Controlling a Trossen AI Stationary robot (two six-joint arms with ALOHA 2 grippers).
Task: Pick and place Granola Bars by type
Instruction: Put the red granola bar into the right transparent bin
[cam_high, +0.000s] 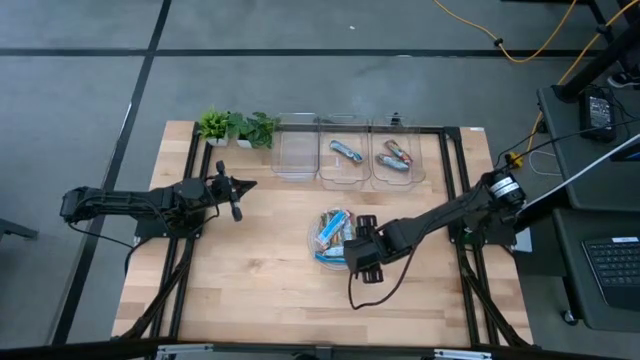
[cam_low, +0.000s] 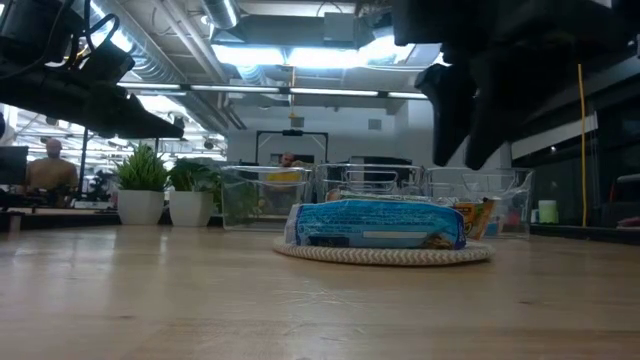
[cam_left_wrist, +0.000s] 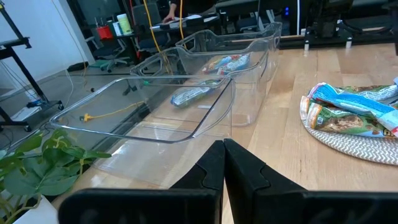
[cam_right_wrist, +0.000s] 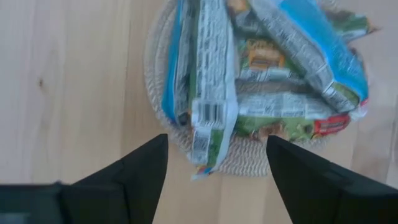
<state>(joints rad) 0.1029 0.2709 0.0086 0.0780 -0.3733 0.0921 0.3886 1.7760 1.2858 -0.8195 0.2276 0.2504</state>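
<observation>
Several granola bars (cam_high: 332, 231) in blue, white and green wrappers lie piled on a round woven mat (cam_high: 318, 252) at the table's middle. In the right wrist view the pile (cam_right_wrist: 261, 74) lies just ahead of my open right gripper (cam_right_wrist: 217, 180). That gripper (cam_high: 357, 252) hovers over the mat's near right rim, fingers pointing down, above the pile (cam_low: 380, 222) and touching nothing. One bar (cam_high: 346, 152) lies in the middle clear bin and two (cam_high: 394, 157) in the right one. My left gripper (cam_high: 238, 190) waits shut, raised over the table's left part.
Three clear rectangular bins (cam_high: 296, 172) stand in a row along the far edge; the left one (cam_left_wrist: 149, 118) holds nothing. Two small potted plants (cam_high: 236, 128) sit at the far left corner. Bare wood lies near the table's near edge (cam_high: 300, 310).
</observation>
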